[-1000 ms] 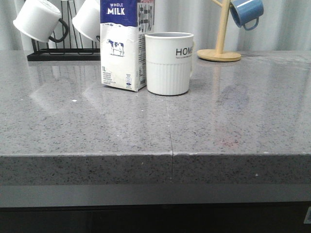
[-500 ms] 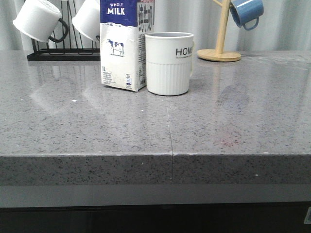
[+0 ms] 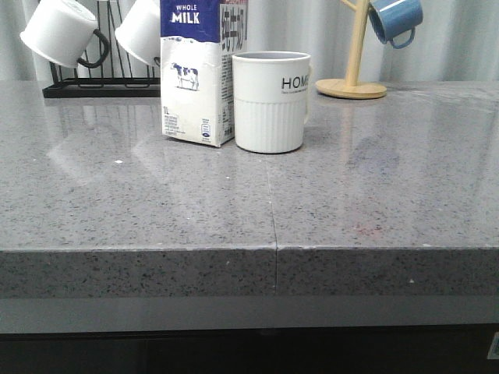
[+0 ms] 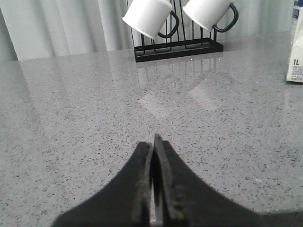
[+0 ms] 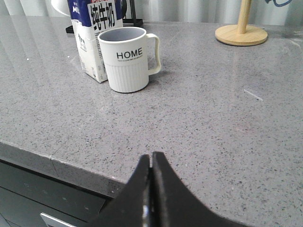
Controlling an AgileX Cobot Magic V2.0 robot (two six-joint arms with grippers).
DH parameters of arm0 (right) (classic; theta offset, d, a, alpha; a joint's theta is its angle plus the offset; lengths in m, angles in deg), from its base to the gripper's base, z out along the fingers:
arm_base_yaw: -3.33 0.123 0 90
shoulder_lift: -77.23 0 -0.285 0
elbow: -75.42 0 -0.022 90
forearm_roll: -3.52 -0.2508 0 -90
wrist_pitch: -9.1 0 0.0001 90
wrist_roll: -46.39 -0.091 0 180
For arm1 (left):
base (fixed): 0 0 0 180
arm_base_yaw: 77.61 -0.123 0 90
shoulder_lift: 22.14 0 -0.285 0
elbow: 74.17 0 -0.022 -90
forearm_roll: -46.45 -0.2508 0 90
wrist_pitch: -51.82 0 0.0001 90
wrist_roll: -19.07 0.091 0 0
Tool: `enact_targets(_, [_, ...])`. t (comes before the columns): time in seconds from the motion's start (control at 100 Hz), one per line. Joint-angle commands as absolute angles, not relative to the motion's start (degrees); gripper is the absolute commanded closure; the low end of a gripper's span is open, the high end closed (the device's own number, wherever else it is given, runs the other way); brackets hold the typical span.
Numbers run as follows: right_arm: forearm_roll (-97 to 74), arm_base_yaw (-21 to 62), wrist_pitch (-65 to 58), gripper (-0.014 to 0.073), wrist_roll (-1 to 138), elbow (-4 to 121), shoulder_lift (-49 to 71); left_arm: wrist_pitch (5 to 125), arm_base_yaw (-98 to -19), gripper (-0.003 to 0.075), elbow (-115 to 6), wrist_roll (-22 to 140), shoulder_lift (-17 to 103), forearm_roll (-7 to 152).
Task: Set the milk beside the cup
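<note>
The milk (image 3: 195,74), a tall white carton with a dark blue top and a cow picture, stands upright on the grey counter, touching or almost touching the left side of the cup (image 3: 270,101). The cup is a white ribbed mug marked "HOME". Both also show in the right wrist view, the milk (image 5: 92,40) behind the cup (image 5: 127,59). The carton's edge shows in the left wrist view (image 4: 296,52). My left gripper (image 4: 153,142) is shut and empty over bare counter. My right gripper (image 5: 151,158) is shut and empty near the counter's front edge. Neither arm shows in the front view.
A black rack (image 3: 97,87) with two smooth white mugs (image 3: 61,33) stands at the back left. A wooden mug tree (image 3: 352,82) with a blue mug (image 3: 396,19) stands at the back right. The counter's front edge (image 3: 273,249) runs across the front view.
</note>
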State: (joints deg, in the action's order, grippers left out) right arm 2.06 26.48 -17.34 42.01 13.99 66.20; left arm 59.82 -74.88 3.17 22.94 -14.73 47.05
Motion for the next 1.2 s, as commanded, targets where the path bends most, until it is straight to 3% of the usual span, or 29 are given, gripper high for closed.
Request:
enact_targets(0.0, [2.0, 26.4, -12.8, 0.0643, 41.9, 15.3, 65.5, 54.9, -74.9, 0.0741, 5.5, 22.4, -16.4, 47.7])
enact_targets(0.79, [2.0, 26.2, -11.7, 0.0643, 41.9, 14.2, 65.5, 54.9, -74.9, 0.0741, 5.5, 22.4, -16.4, 47.7])
enact_targets(1.19, [2.4, 12.5, 9.7, 0.0643, 41.9, 4.4, 65.5, 54.9, -74.9, 0.0741, 5.5, 22.4, -16.4, 47.7])
